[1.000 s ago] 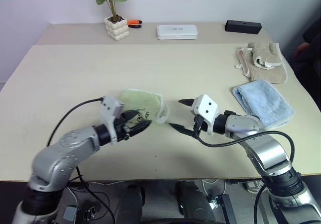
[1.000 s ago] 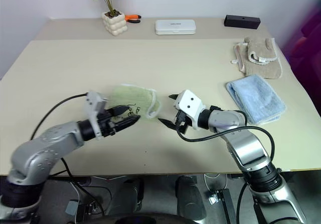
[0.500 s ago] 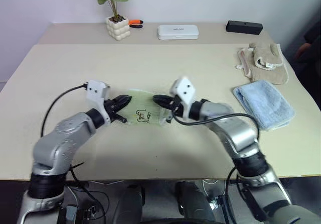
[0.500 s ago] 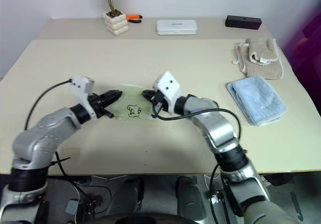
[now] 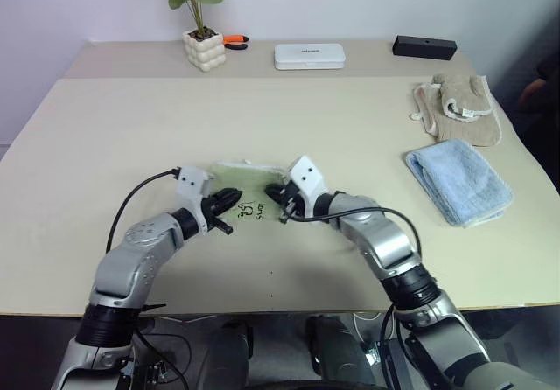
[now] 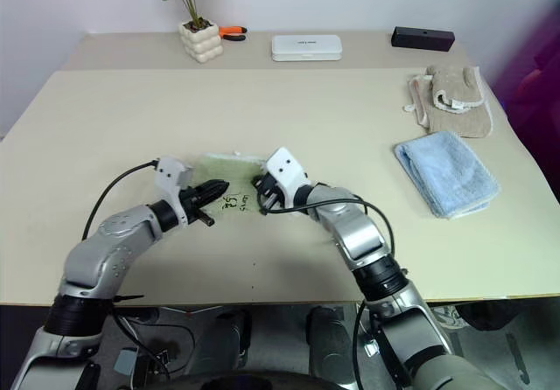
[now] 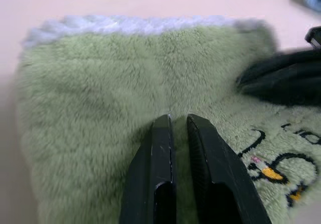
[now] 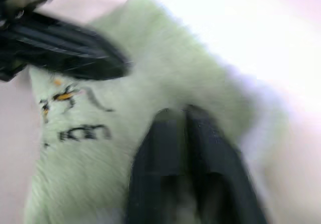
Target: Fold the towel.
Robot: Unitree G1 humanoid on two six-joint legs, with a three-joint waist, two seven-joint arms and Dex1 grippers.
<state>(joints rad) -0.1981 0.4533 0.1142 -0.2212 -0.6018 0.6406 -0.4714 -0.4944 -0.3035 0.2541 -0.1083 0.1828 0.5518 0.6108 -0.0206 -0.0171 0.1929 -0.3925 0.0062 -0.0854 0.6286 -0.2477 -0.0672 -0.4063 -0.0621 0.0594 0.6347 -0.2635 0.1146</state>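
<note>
The towel is a small light green fluffy cloth with a whitish far edge and dark embroidery, lying flat near the table's middle front. My left gripper lies on its left part. In the left wrist view its fingers stand almost together, with their tips pressed into the pile. My right gripper comes in from the right. Its fingers are also close together on the towel. The two grippers' tips are a short way apart over the embroidery.
A folded light blue towel and a beige mitt-like cloth lie at the right. Along the back stand a potted plant, an orange-handled tool, a white case and a black box. The beige table spreads wide to the left.
A second ago both grippers stood open, the left over the front left part of the towel and the right to the right of it. They have since moved onto it, closed, and drawn nearer each other. The towel now lies flatter with its embroidery showing.
</note>
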